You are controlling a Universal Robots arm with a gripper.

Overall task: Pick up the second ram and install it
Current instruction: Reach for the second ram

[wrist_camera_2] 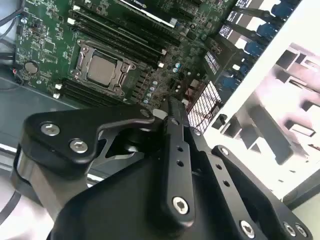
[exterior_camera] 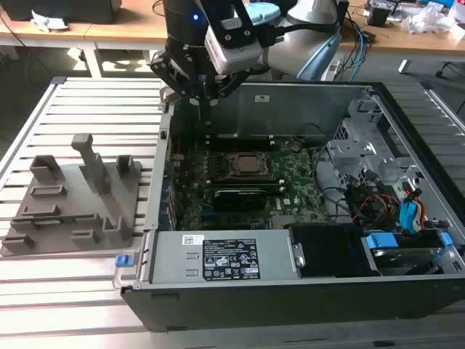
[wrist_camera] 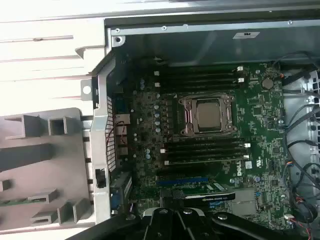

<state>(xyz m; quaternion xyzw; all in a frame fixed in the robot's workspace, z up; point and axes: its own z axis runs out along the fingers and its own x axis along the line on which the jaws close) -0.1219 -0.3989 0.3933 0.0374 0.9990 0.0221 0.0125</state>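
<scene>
Inside the open computer case (exterior_camera: 290, 109), which lies on its side on the slatted metal tabletop (exterior_camera: 94, 98), a green motherboard (exterior_camera: 298, 182) covers the floor. At its centre sits the CPU socket (exterior_camera: 249, 164) in a metal frame, flanked on two sides by rows of long dark memory slots (wrist_camera: 205, 152). In the exterior view, a black expansion card (exterior_camera: 243, 196) stands just beside the nearer slot row. A grey power supply (exterior_camera: 218, 254) occupies the near edge of the case. Bundled cables (exterior_camera: 378, 203) and a drive with blue tabs (exterior_camera: 381, 243) fill the end toward the exterior view's right. Outside the case, toward the exterior view's left, a grey holder block (exterior_camera: 73, 196) with upright posts and several slots rests on the tabletop. In the first wrist view, the second ram (wrist_camera: 12, 201) sits in one slot of this holder. It appears as a thin, narrow green strip, with only part of its length in view. The jaws hang above the far corner of the case nearest the holder. They are drawn together to a narrow tip with nothing gripped, well apart from the second ram.
</scene>
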